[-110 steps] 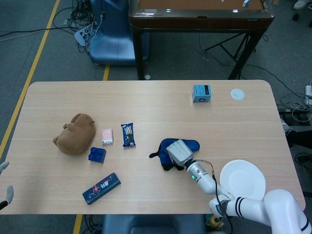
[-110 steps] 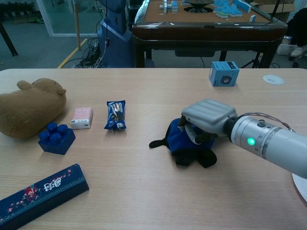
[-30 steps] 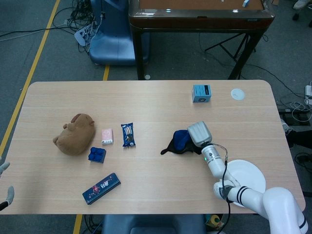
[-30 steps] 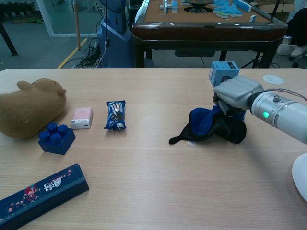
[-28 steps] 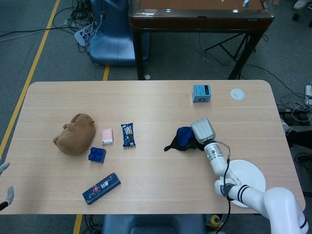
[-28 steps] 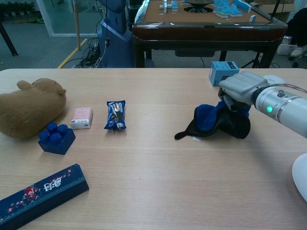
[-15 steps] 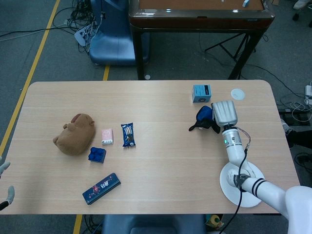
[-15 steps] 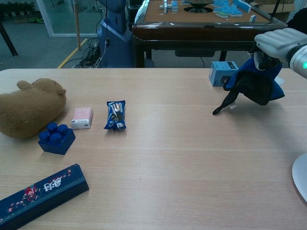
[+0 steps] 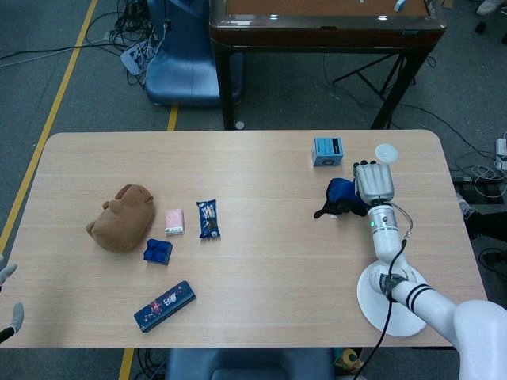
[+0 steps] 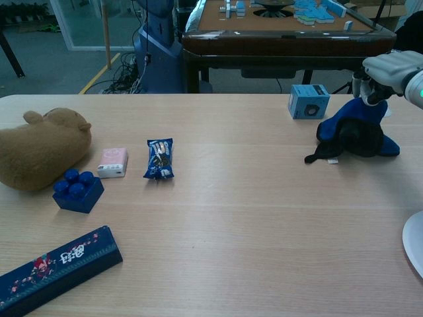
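Blue and black cloth pouch (image 10: 355,135) sits slumped on the table (image 9: 261,269), right half, just in front of the small light-blue box (image 10: 308,101) and a little to its right. Its bulk rests on the wood, with 1 black strap end trailing toward the table's middle; only the top peak is pulled up.

That peak runs up into your right hand (image 10: 386,71). The fingers are curled down over the top of the fabric and appear to pinch it; the contact itself is hidden behind the hand's shell in the head view (image 9: 373,184), so the grip is my reading of the chest view. My judgement: the fabric is soft, so a hold at 1 point lets the rest sag and spread on the surface.

Your left hand (image 9: 8,297) shows only as fingertips at the lower left edge of the head view; it is spread.

Around it: white plate (image 9: 394,317) near the front right edge, under your right forearm; small white disc (image 9: 386,153) at the far right corner. Well apart on the left half: snack packet (image 10: 158,158), pink box (image 10: 112,162), blue brick (image 10: 78,191), brown plush (image 10: 39,148), dark-blue long case (image 10: 56,265).
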`<state>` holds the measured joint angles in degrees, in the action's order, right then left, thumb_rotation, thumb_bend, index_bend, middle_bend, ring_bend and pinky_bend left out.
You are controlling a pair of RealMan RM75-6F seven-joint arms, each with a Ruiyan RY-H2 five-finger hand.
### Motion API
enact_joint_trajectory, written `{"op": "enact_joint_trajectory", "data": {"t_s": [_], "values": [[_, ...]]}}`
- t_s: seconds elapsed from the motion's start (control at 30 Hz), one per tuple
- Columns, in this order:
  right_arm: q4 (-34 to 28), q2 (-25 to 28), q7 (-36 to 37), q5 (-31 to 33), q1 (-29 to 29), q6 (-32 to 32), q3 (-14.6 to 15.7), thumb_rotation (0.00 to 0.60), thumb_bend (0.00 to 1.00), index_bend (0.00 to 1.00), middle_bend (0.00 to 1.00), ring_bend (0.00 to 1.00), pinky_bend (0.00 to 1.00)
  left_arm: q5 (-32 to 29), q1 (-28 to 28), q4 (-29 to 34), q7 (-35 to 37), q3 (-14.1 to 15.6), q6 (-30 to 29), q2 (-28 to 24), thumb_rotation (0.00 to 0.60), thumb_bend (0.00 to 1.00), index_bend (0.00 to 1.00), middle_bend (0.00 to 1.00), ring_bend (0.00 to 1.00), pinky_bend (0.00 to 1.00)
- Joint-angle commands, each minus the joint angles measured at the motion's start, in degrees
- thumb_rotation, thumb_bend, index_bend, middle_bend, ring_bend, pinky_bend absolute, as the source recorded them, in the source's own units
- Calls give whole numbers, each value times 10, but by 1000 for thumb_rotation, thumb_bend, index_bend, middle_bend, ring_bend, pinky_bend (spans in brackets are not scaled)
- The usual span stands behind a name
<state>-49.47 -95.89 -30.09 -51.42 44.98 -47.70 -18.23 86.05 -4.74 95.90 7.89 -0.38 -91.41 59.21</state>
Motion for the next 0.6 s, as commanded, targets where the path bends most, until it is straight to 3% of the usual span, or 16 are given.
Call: {"op": "enact_joint_trajectory", "data": {"t_s": [0.03,0.13,0.27,0.43,0.6], "values": [[-12,7,3,0,-2,-4,0,600,419,0,94,70,324,0,0,0,0,0,1,0,600,483,128,0,0,0],[-40,23,6,-3,-8,-13,1,600,231,0,28,7,247,2,2,1,-2,0,2,1,600,482,128,0,0,0],[-98,54,9,-12,-23,-34,7,600,107,0,9,0,215,3,3,2,-2,0,2,1,600,483,128,0,0,0],[-192,108,5,-36,-57,-83,26,600,108,0,43,0,207,4,3,2,1,-1,0,-1,600,483,128,0,0,0],[-281,163,13,-74,-101,-147,49,600,263,47,204,128,255,5,3,1,4,-2,-1,-2,600,483,128,0,0,0]]}}
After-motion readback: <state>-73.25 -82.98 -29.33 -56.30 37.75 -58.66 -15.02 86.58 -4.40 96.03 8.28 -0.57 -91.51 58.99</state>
